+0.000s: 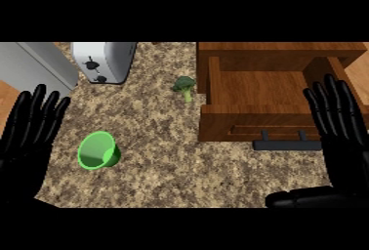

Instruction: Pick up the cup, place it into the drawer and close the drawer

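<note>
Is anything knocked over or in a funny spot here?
Yes. The green cup lies tipped on its side on the counter. A piece of broccoli sits loose on the counter beside the open drawer. Nothing looks spilled or broken.

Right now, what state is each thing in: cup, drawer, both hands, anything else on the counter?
Green cup: on the counter, tipped, not held.
Drawer: pulled open, nothing inside.
Left hand: open, holding nothing.
Right hand: open, holding nothing.
Broccoli: lying on the counter.
Toaster: standing on the counter.
</note>
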